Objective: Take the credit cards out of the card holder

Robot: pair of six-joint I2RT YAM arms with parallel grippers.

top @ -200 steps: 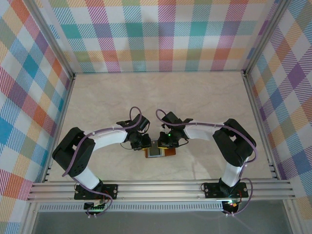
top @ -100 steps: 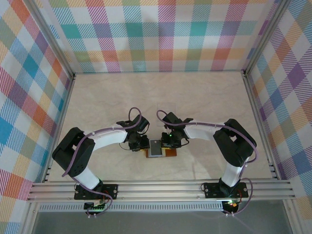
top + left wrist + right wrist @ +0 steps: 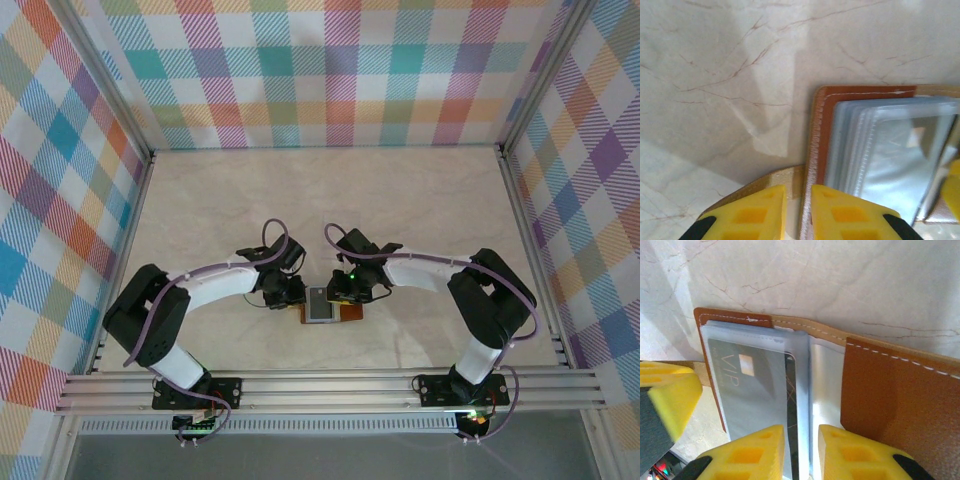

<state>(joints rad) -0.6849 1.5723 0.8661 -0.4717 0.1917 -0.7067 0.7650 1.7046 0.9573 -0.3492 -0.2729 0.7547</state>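
Brown leather of the card holder (image 3: 890, 390) lies open on the marbled table (image 3: 420, 200), close to the near edge and between the 2 arms, with its clear sleeves (image 3: 890, 150) fanned out. The left gripper (image 3: 797, 192) has its jaws nearly together and the holder's stitched edge runs into the narrow gap, so it looks to be pinching the cover as an anchor. The right gripper (image 3: 801, 432) straddles the edge of the sleeve stack with its jaws a little apart; whether they actually bite on a card I cannot tell. 1 of the credit cards (image 3: 747, 390), grey with a gold chip (image 3: 745, 365), sits in the top sleeve. To do this step well, I judge the left should pin the leather flat against the table while the right takes only the card's exposed edge, not the plastic around it, and draws it along the sleeve toward the opening. Catching sleeve and card together would drag the whole holder. The only legible writing is "VIP" (image 3: 735, 377) on that card; no brand can be read.
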